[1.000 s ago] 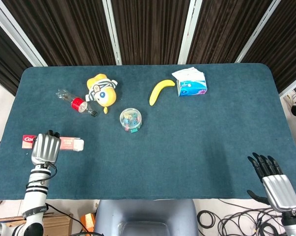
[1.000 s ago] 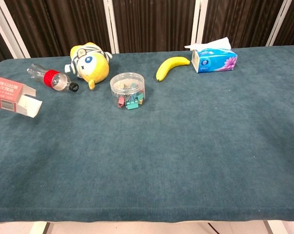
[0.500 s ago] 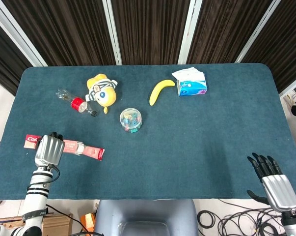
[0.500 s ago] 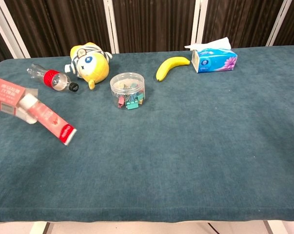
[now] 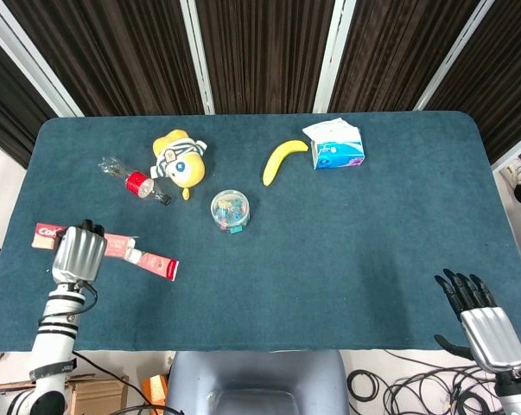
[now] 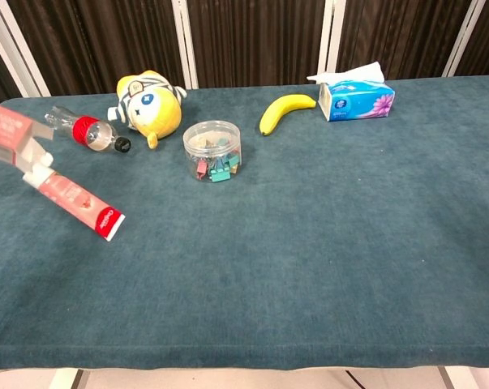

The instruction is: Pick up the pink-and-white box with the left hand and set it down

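My left hand grips the pink-and-white box near the table's left edge. In the chest view the box hangs tilted above the cloth, its open flap end lower and pointing right. A pink tube sticks out of that open end. The tube slopes down to the right, and its red tip rests on the table. The left hand itself is outside the chest view. My right hand is at the table's near right corner, fingers spread, holding nothing.
A plastic bottle with a red label and a yellow plush toy lie behind the box. A clear round tub of clips sits mid-table. A banana and a tissue box are further back right.
The box has risen a little higher and tilted. The pink tube slid out of its open end, and its tip now rests on the cloth. The right hand has not moved.
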Controlling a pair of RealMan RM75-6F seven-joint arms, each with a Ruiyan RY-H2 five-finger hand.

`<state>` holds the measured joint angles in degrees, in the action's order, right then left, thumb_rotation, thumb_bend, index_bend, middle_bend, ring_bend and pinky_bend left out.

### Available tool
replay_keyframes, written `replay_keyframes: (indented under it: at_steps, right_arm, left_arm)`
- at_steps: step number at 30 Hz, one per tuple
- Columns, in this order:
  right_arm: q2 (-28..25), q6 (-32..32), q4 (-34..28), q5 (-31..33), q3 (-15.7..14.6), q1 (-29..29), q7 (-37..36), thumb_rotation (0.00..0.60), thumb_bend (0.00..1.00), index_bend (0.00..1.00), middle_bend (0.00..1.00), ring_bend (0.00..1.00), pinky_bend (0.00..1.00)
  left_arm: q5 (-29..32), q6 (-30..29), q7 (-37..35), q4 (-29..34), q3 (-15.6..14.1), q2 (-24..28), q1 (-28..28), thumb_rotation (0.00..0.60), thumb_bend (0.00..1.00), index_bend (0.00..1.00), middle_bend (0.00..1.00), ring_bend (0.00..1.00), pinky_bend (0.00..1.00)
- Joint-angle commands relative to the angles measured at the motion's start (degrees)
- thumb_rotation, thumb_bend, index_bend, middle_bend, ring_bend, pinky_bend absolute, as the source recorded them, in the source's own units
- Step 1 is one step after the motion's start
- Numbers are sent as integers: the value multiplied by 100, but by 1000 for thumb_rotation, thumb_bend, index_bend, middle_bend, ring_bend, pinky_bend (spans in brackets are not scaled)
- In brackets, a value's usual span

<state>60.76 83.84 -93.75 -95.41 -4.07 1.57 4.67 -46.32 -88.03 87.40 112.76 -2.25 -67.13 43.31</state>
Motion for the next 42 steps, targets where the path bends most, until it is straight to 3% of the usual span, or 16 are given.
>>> replay_keyframes:
  at_steps: [1,8,15,20,27,30,35,42]
  right_arm:
    - [-6,-60,-32,45,3,18,59,600,95,18,27,46,70]
    - [-22,-84,-93,104,9,12,118,600,95,18,27,46,70]
    - [-24,-154,-108,126,-5,29,174,600,95,19,27,46,71]
    - [-48,-190,-127,128,-17,42,174,600,95,20,27,46,71]
    - [-69,-212,-128,117,-32,52,147,600,95,20,27,46,71]
    - [-76,-226,-135,121,-35,58,150,600,95,21,27,46,71]
    - [-71,-255,-146,150,-29,67,188,600,95,22,27,46,70]
    - [-59,-276,-158,168,-26,74,230,600,95,23,27,46,70]
  left_arm:
    - [-764,-137,-972,-727,61,188,-199,600,492,547,593,897,949]
    - [-1228,461,-3096,-279,-182,420,-831,600,483,545,591,897,950]
    - [-1799,1077,-4138,-598,-638,134,-1267,600,481,540,588,896,953]
    - [-1745,1435,-4419,-1079,-656,-264,-1412,600,472,495,543,893,953]
    - [-1512,1663,-4457,-1637,-456,-666,-1493,600,392,385,423,876,947]
    - [-1479,1712,-4468,-1721,-416,-705,-1533,600,363,290,356,867,942]
    - [-1520,1633,-4521,-1762,-341,-719,-1631,600,292,15,177,846,921]
    - [-1739,1442,-4671,-1462,-387,-444,-1866,600,242,0,49,822,895]
